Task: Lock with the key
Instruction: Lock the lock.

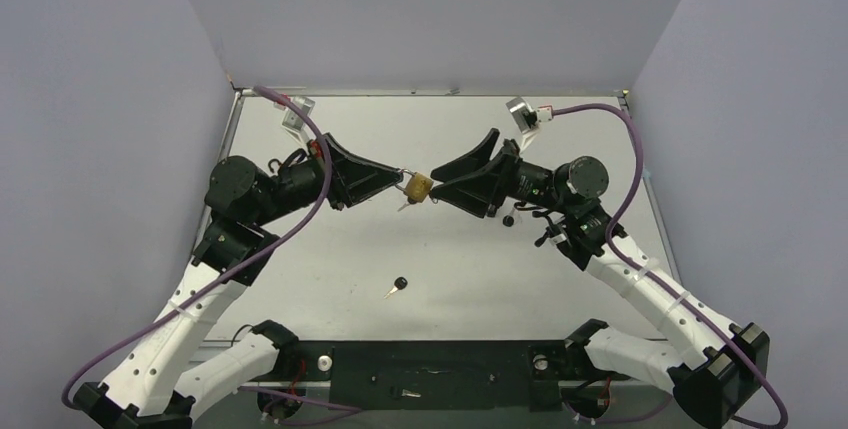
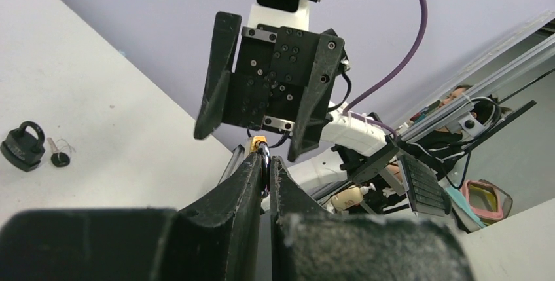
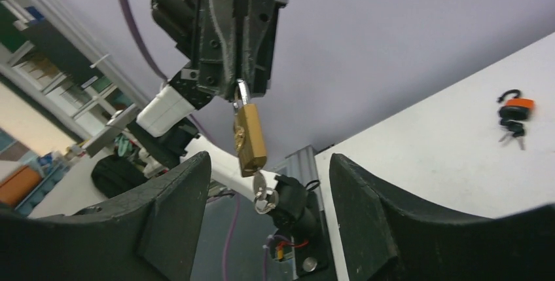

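Left pincer [image 1: 402,178]: mine, pinched shut on the steel shackle [image 3: 241,95] of the small brass padlock [image 3: 250,140], held above the grey worktop [image 1: 500,269].
Right pincer [image 1: 436,184]: spread, just beside the padlock, facing it.
Silver key [image 3: 263,197]: hung from the padlock's underside.
Black-headed key [image 1: 398,286]: lay loose on the worktop.

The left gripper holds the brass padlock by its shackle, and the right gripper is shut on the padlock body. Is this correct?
Not quite: the right gripper is open, its fingers wide apart, not gripping the padlock, as the right wrist view shows. The left gripper does hold it by the shackle.
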Robot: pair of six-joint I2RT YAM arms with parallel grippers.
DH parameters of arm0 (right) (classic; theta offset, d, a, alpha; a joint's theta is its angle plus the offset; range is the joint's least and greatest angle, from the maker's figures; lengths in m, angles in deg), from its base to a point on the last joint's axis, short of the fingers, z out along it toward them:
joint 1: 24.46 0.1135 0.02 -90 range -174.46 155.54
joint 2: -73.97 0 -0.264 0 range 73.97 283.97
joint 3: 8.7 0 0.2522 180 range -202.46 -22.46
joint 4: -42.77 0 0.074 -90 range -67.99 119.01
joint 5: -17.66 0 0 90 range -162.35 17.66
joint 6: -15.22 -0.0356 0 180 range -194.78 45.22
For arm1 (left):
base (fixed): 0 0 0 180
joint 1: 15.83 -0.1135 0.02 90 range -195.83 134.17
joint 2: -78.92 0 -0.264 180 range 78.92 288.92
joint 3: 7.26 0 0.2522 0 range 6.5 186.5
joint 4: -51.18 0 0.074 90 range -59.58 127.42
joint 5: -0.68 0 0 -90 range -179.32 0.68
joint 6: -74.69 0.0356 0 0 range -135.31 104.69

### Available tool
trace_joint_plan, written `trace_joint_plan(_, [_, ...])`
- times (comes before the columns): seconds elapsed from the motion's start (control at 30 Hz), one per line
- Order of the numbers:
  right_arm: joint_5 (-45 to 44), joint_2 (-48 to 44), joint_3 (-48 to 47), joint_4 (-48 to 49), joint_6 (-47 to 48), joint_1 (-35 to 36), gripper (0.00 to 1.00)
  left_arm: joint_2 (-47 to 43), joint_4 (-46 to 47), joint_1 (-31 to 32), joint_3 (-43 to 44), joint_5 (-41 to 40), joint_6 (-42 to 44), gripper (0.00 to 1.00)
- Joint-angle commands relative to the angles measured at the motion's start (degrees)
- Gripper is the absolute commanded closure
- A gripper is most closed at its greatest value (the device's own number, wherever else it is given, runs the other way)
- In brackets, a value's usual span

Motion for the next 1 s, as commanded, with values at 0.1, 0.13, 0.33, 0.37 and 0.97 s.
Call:
trace_joint_plan(0.1, [1.5, -2.2, -1.0, 7.6, -1.1, 2.6, 0.45, 0.4, 9.7, -1.3, 0.9, 1.8, -4.7, 1.00])
trace_joint_plan(0.13, [1.5, -2.7, -0.9, 6.8, -0.8, 2.7, 0.49, 0.4, 9.9, -1.4, 0.9, 1.7, -5.1, 1.00])
trace_joint_plan(0.33, [1.0, -3.1, -1.2, 4.5, 0.3, 2.8, 0.66, 1.0, 10.7, -1.5, 1.1, 1.7, -5.6, 1.00])
trace_joint_plan(0.37, [1.0, -3.1, -1.3, 4.1, 0.7, 2.8, 0.67, 1.1, 10.7, -1.4, 1.1, 1.7, -5.6, 1.00])
trace_joint_plan(0.97, [-1.0, -3.4, -0.5, -5.1, 5.7, 1.5, 1.00, 1.5, 11.7, -2.9, 0.1, 1.6, -5.7, 1.00])
